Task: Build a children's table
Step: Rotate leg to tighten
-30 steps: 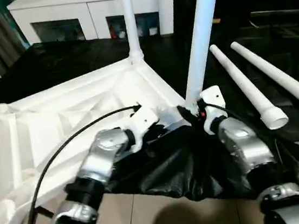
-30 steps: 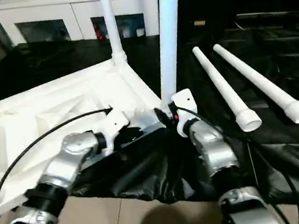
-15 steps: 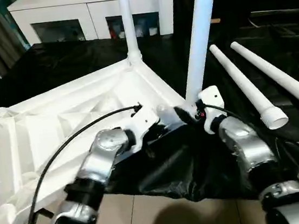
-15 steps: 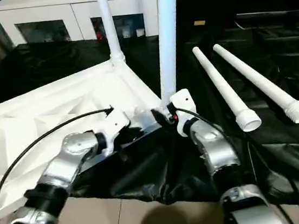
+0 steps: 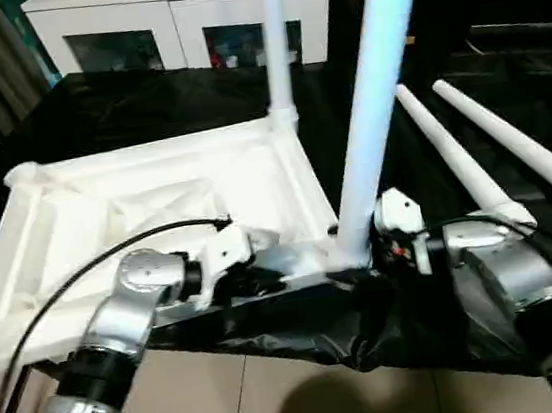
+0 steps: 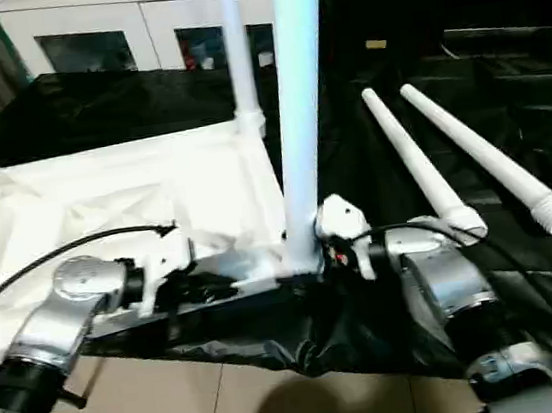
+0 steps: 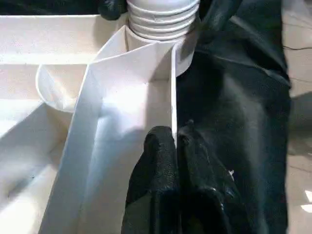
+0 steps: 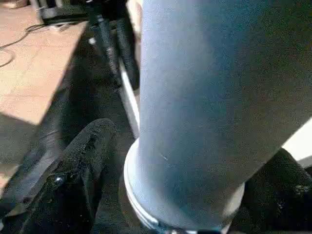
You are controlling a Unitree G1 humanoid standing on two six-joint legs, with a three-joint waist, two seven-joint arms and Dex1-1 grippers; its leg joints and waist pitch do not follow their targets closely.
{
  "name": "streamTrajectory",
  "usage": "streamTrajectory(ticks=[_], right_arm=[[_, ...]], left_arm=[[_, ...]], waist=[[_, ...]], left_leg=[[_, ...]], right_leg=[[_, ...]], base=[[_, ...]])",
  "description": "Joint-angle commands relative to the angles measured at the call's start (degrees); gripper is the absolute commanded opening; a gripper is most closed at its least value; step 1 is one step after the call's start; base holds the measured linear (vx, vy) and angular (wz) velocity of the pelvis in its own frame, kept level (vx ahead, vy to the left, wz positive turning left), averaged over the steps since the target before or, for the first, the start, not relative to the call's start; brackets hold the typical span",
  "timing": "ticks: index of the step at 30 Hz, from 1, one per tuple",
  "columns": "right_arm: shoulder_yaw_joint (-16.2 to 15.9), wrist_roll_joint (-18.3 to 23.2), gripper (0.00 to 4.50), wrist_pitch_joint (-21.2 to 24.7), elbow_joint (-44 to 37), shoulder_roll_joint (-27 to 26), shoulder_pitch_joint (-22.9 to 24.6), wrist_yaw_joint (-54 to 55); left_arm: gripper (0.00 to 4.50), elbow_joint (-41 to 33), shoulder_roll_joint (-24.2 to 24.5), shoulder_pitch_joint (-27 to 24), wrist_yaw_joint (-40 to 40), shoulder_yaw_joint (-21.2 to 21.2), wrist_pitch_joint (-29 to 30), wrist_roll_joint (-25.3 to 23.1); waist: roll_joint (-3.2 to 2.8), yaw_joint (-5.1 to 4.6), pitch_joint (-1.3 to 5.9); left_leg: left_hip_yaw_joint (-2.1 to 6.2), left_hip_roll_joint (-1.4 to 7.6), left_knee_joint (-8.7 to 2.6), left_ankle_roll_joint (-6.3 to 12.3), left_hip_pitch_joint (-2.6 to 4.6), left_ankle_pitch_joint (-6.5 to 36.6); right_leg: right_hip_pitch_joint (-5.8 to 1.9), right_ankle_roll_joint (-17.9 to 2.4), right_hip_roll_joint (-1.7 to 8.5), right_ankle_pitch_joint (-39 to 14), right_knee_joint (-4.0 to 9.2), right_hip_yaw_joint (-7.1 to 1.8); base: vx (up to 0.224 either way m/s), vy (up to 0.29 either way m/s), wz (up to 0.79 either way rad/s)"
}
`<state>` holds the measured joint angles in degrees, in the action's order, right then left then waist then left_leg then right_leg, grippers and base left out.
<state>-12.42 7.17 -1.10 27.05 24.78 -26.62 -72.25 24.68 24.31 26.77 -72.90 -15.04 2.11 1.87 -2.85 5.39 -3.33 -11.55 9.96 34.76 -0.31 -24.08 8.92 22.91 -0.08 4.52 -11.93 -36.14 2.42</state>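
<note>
tabletop (image 5: 154, 196) left | two loose legs (image 5: 452, 160) right, side by side

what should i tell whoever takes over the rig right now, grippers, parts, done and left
Left gripper: shut on the tabletop's near edge wall, steadying it.
Right gripper: fingers either side of the near leg's base at its corner socket; whether they press it cannot be told.
Tabletop lies underside up on the black cloth.
Done: near leg and far leg stand upright in two corner sockets.
Left: two loose legs lie on the cloth to the robot's right, still to go into the two open sockets; the near leg's thread still shows, so check it is seated.
</note>
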Motion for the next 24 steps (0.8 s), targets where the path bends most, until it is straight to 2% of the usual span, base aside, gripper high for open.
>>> streamTrajectory(ticks=[1,5,8,11,13,15,16,17,18,19,21,22,23,24], right_arm=[[-2.0,0.4,3.56,0.8,-1.1,0.3,0.5,-3.0],[-1.8,1.5,3.26,2.4,-2.0,0.6,0.4,-4.3],[-2.2,1.6,3.08,2.6,-2.4,0.4,0.7,-4.7],[-2.2,1.8,2.82,3.0,-2.6,-0.2,1.1,-4.6],[-1.9,2.1,2.79,3.6,-3.1,-0.6,1.5,-4.1],[-1.1,2.5,2.74,4.5,-3.5,-1.6,2.1,-1.5],[-0.9,2.5,2.73,4.7,-3.4,-2.0,2.1,-0.5],[-0.9,2.5,2.72,4.7,-3.4,-2.0,2.1,-0.5],[0.2,1.4,2.72,5.4,-1.9,-4.1,1.6,5.6],[0.5,1.0,2.72,5.2,-1.4,-4.6,1.5,7.0],[3.6,-1.5,2.72,4.1,3.9,-9.9,-0.8,21.7],[4.3,-1.9,2.72,4.5,4.9,-11.1,-1.4,24.9],[5.0,-2.5,2.72,4.3,6.2,-12.4,-2.0,28.7],[6.3,-2.7,2.72,4.4,7.6,-14.8,-2.9,34.1]], left_arm=[[0.0,-2.2,0.5,1.5,-0.1,1.0,-1.5,1.7],[0.0,-2.6,0.9,1.8,-1.1,1.0,-1.1,2.2],[0.0,-2.5,0.9,2.0,-1.4,0.9,-1.0,2.3],[0.0,-3.1,0.7,1.6,-1.4,0.8,-0.6,2.5],[0.0,-3.3,0.6,1.3,-1.3,0.8,-0.6,2.5],[0.0,-3.2,-0.3,1.1,0.0,1.0,-0.3,2.5],[0.0,-2.9,-0.9,1.3,1.1,1.1,-0.2,2.2],[0.0,-2.9,-0.9,1.3,1.1,1.1,-0.2,2.2],[0.0,-1.0,-3.7,2.4,6.2,1.1,0.8,0.6],[0.0,-0.5,-4.2,2.7,7.2,1.1,0.9,0.2],[0.0,4.5,-9.2,5.3,16.6,0.9,1.4,-3.0],[0.0,5.3,-10.2,5.8,18.1,0.8,1.0,-3.4],[0.0,6.1,-11.6,6.4,20.2,0.8,1.5,-3.9],[0.0,7.4,-14.1,7.6,24.5,0.6,2.4,-5.1]], waist=[[0.64,-0.11,3.88],[1.0,0.03,3.81],[0.71,0.06,3.79],[0.73,0.03,3.75],[0.42,0.07,3.82],[0.54,0.06,3.8],[0.25,0.14,3.96],[0.42,0.02,3.89],[0.45,-0.13,3.84],[0.45,-0.13,3.84],[0.4,-0.98,3.66],[0.47,-1.03,3.81],[0.42,-1.11,3.89],[0.52,-1.24,3.91]], left_leg=[[1.7,3.71,-4.37,2.88,2.51,14.9],[1.66,3.63,-4.31,3.1,2.4,14.2],[1.72,3.67,-4.36,3.09,2.42,13.9],[1.73,3.67,-4.44,2.67,2.44,14.6],[1.77,3.67,-4.44,2.33,2.5,15.1],[1.74,3.74,-4.54,2.13,2.55,15.4],[1.78,3.75,-4.5,1.96,2.61,15.5],[1.73,3.75,-4.57,1.84,2.54,15.7],[1.78,3.7,-4.65,1.17,2.58,16.0],[1.78,3.7,-4.65,1.17,2.58,16.0],[1.9,3.31,-4.74,-1.54,2.88,18.8],[2.12,3.25,-4.79,-2.11,2.92,19.2],[2.16,3.23,-4.79,-2.21,2.83,19.2],[2.03,3.24,-4.76,-1.92,2.84,18.9]], right_leg=[[-1.52,-14.0,3.96,-9.2,4.39,-2.12],[-1.71,-14.3,4.05,-8.4,4.33,-2.16],[-1.6,-14.4,4.03,-8.0,4.28,-2.12],[-1.66,-14.5,4.04,-8.3,4.34,-2.11],[-1.69,-14.5,4.03,-8.4,4.36,-2.12],[-1.62,-14.7,3.97,-7.8,4.36,-2.14],[-1.66,-14.7,4.01,-7.8,4.28,-2.13],[-1.66,-14.7,4.01,-7.8,4.36,-2.16],[-1.53,-14.8,3.96,-8.0,4.34,-2.17],[-1.53,-14.8,3.96,-8.0,4.34,-2.17],[-1.27,-14.4,4.17,-12.9,4.9,-2.24],[-1.56,-13.8,4.33,-14.3,4.98,-2.14],[-1.73,-13.2,4.42,-14.9,5.09,-2.19],[-1.52,-12.2,4.31,-14.5,5.28,-2.31]], base=[[0.0,0.0,0.0],[0.0,0.0,0.0],[0.0,0.0,0.0],[0.0,0.0,0.0],[0.0,0.0,0.0],[0.0,0.0,0.0],[0.0,0.0,0.0],[0.0,0.0,0.0],[0.0,0.0,0.0],[0.0,0.0,0.0],[0.0,0.0,0.0],[0.0,0.0,0.0],[0.0,0.0,0.0],[0.0,0.0,0.0]])
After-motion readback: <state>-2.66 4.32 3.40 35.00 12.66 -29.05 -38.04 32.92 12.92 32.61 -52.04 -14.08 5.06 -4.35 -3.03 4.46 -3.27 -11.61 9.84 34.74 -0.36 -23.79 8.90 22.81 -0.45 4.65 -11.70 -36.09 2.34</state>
